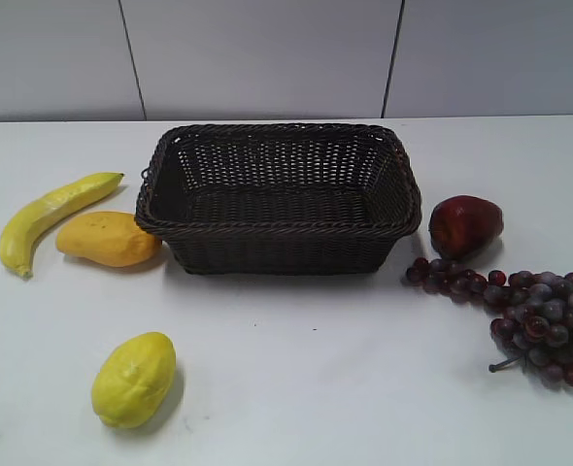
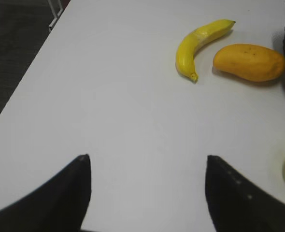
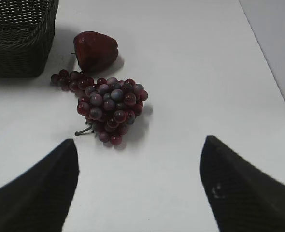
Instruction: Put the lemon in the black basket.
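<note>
The lemon [image 1: 134, 380] lies alone on the white worktop [image 1: 306, 379], near the front left. Its long way tilts, one tip up to the right, the other down to the left. The black basket [image 1: 279, 248] sits farther back, with bare worktop between them. The left gripper [image 2: 147, 162] and right gripper [image 3: 140, 145] are both spread wide, holding nothing.

Bright even light, soft shadows, mild blur
</note>
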Available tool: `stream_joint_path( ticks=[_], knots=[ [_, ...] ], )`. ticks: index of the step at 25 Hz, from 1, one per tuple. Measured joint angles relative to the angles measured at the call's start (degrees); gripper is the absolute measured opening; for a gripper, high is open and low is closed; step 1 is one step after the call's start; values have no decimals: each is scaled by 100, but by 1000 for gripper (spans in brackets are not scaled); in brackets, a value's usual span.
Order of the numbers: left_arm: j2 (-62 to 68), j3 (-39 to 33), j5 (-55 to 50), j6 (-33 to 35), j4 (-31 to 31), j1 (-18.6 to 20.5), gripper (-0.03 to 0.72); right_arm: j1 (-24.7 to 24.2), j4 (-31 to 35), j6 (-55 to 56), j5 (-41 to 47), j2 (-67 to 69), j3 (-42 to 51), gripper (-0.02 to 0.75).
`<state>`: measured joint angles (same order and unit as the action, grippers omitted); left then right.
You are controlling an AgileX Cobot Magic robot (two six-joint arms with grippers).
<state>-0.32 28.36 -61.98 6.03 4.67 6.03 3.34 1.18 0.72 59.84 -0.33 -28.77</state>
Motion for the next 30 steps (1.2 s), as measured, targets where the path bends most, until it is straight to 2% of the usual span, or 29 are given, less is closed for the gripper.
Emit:
stream_joint_path(
  ticks=[13,18,23,27,30],
  knots=[
    [0,0,18,0,54,0,536,0,0,0,0,0,0,591],
    [87,90,449,22,396,0,529,0,0,0,0,0,0,591],
    [1051,121,1394,292,814,0,518,0,0,0,0,0,0,591],
    [2397,177,1810,383,1141,0,516,0,0,0,0,0,0,591],
    [3442,328,1980,764,1524,0,515,0,0,0,0,0,0,591]
  ],
)
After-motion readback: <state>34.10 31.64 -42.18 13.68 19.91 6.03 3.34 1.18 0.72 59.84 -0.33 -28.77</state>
